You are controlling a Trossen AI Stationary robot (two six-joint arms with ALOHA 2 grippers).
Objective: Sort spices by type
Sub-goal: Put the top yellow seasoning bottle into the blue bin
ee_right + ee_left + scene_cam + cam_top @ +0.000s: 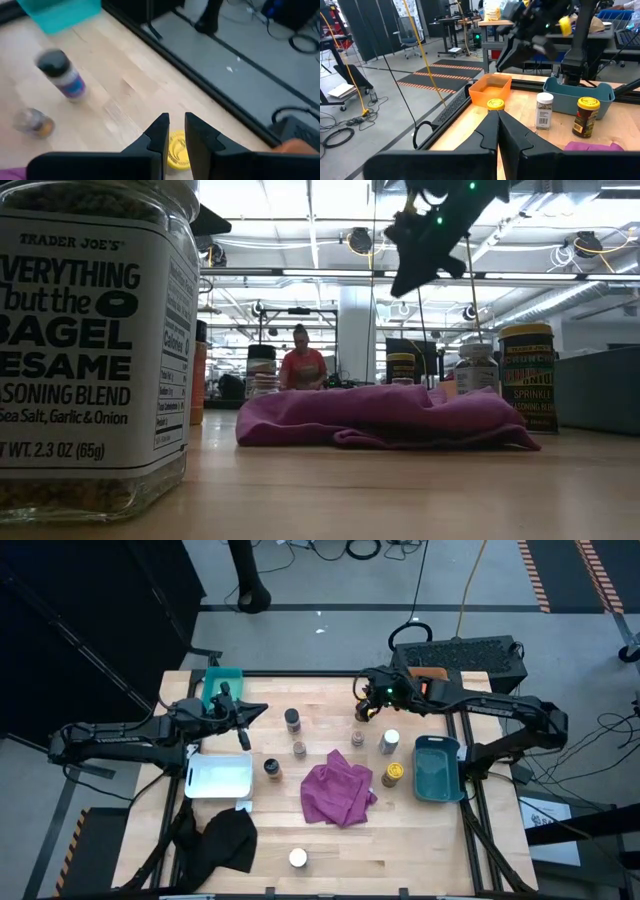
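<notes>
Trays first: a white tray (219,776) lies just below the left gripper (255,711) in the high view, a teal tray (222,685) sits just behind that gripper near the table's far edge, a blue tray (438,768) rests well to the outer side of the right gripper (361,711), and an orange tray (491,90) sits beside the right arm at the far edge. None of them shows a jar inside.

The wooden table (400,850) also carries a crumpled magenta cloth (339,791) nearer the front than both grippers, and a black cloth (225,838) at the front left. Beyond the table, a person (304,366) sits in a workshop with overhead lights.

The spices stand scattered on the table between the grippers and around the magenta cloth: a black-lidded jar (292,719) just beside the left gripper, two brownish jars (299,749) and (271,768) nearer the cloth, a white-lidded jar (389,741) and a yellow-lidded jar (393,774) toward the blue tray, and a white-lidded one (298,858) alone at the front.

The left gripper's fingers (487,132) are pressed together, holding nothing. The right gripper hovers above a yellow-lidded jar (177,149), its fingers (159,131) narrowly parted, not gripping it.
</notes>
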